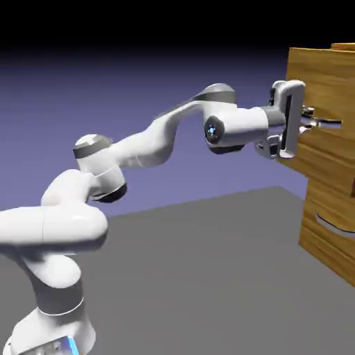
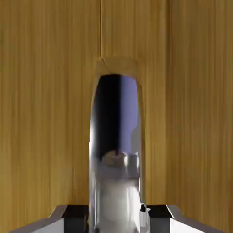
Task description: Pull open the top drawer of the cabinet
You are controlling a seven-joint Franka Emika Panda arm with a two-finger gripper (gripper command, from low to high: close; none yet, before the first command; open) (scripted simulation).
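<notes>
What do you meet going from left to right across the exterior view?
Robot base → arm's elbow joint → wrist → hand, shut on the top drawer's grey handle → cabinet.

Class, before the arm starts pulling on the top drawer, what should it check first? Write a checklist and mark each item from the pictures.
1. End effector at the top drawer, not the drawer below: ok.
2. Handle sits between the fingertips: ok.
3. Jaws shut on the handle: ok.
4. Grip centred along the handle: cannot tell.
5. Drawer already partly out of the cabinet: cannot tell.
</notes>
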